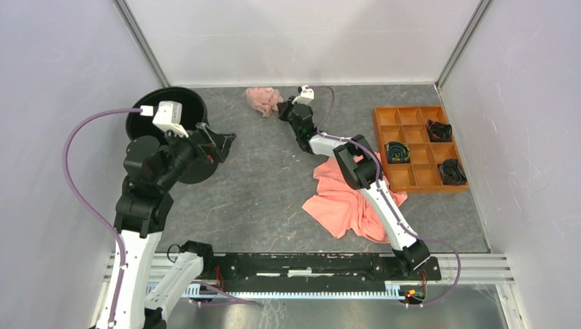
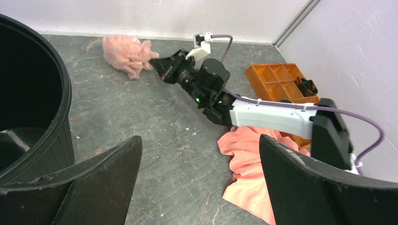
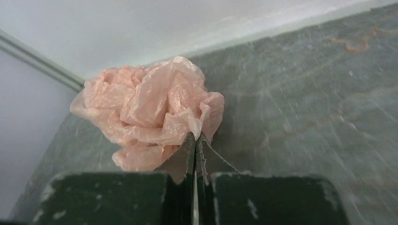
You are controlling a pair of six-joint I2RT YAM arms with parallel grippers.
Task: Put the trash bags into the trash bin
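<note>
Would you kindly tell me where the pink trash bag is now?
In the top view, the pink trash bag lies crumpled by the back wall, right of the black bin, with the right end effector shut on its edge.

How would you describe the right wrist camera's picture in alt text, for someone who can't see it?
The right hand, dark and seen from just behind, is pinched shut on the near edge of a crumpled pale pink bag. The bag lies on a grey table close to a white wall.
</note>
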